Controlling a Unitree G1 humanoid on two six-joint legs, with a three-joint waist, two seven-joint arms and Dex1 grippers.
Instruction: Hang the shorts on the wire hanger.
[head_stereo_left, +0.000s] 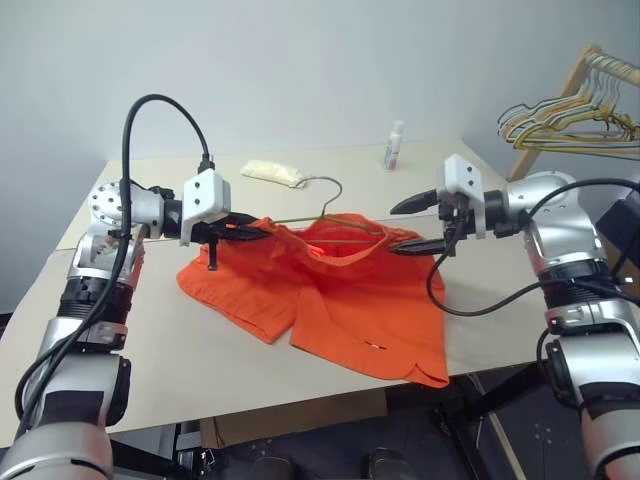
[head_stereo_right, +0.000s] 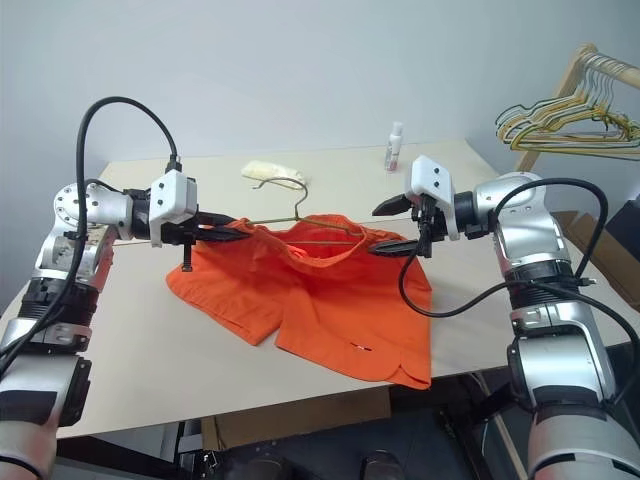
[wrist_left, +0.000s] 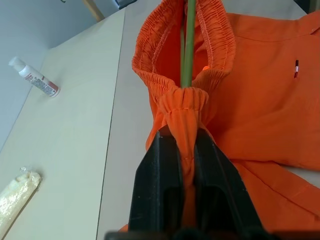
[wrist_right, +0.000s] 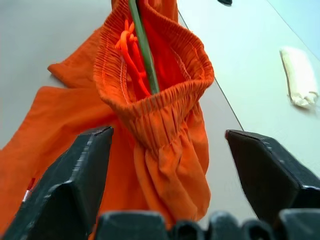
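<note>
Shorts (head_stereo_left: 340, 300) sprawl on beige table (head_stereo_left: 150, 350) by white wall; left end effector (head_stereo_left: 243, 232) pinches waistband, right end effector (head_stereo_left: 408, 226) spread

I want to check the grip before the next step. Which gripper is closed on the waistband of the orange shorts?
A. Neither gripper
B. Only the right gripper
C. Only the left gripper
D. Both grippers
C. The left gripper pinches a bunched end of the shorts' waistband, while the right gripper stands open, its fingers apart on either side of the cloth.
</note>
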